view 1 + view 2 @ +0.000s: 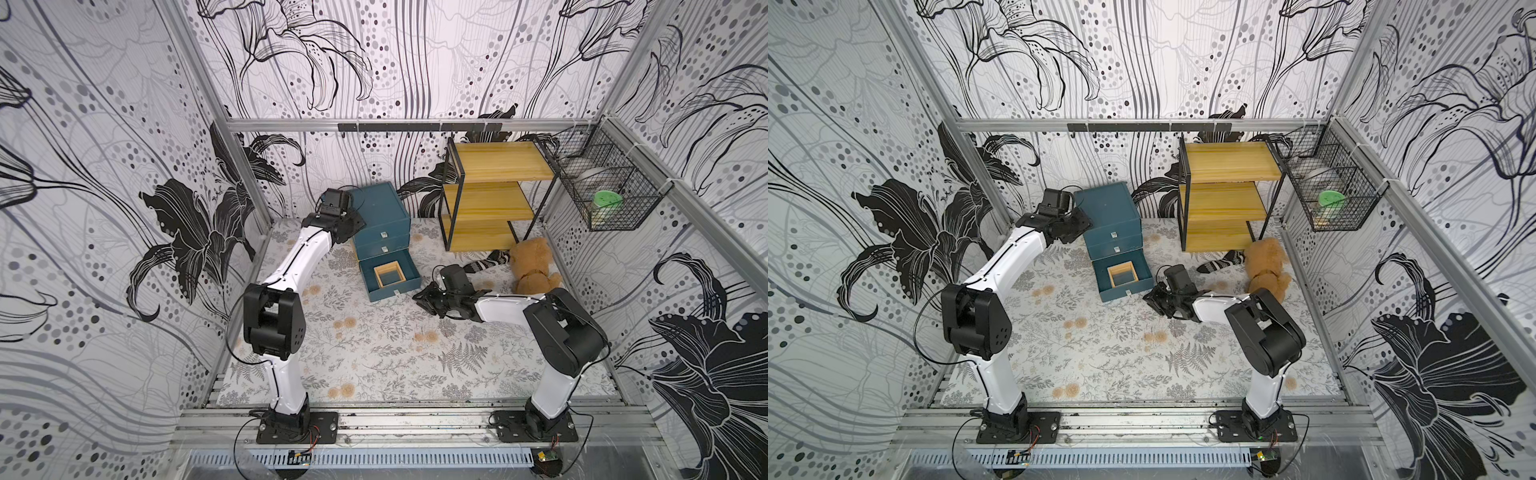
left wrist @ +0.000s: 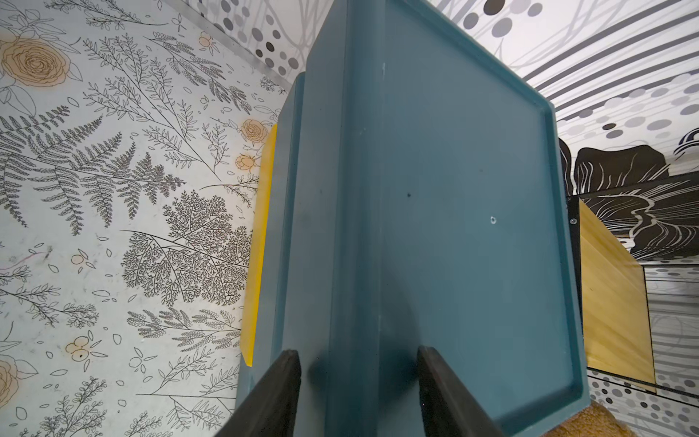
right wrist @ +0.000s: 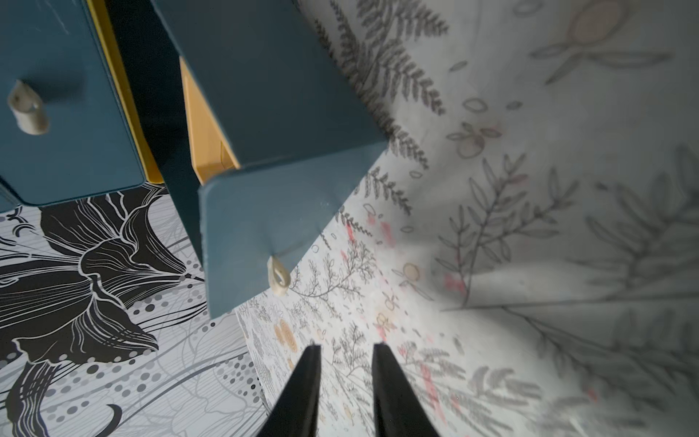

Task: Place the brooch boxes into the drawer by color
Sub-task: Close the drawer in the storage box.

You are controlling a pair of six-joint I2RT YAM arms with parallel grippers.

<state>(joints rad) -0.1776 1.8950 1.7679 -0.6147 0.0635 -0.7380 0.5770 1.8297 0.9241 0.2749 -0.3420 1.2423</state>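
Looks to me like you're at the shut-the-drawer step. The bottom drawer [image 1: 382, 296] of the teal chest [image 1: 382, 203] sits pulled out just below the middle of both top views, and one yellow-tan brooch box [image 1: 377, 277] lies flat inside it. I don't see any other boxes on the floral mat [image 1: 374, 345]. The upper two drawers [image 1: 376, 237] are closed, so what's in them is anyone's guess.

Your right gripper [image 3: 346, 346] hangs just right of the open drawer's front corner, low over the mat. Its fingers are only a narrow slit apart with nothing between them. In the right wrist view the little silver pull [image 3: 278, 278] is up and left of the tips, near but not touching.

Your left gripper [image 2: 359, 355] is up at the chest's top left edge, fingers about half spread and straddling that edge. I can't tell whether they actually pinch it or just sit over it.

If you do push the drawer in:
- Come round to the front panel, since you're off to its side.
- Press near the pull, in line with the drawer's travel, so it doesn't skew and jam.
- Use the left arm as a brace, because that chest looks light enough to slide backward.
- Go slow for the last bit.
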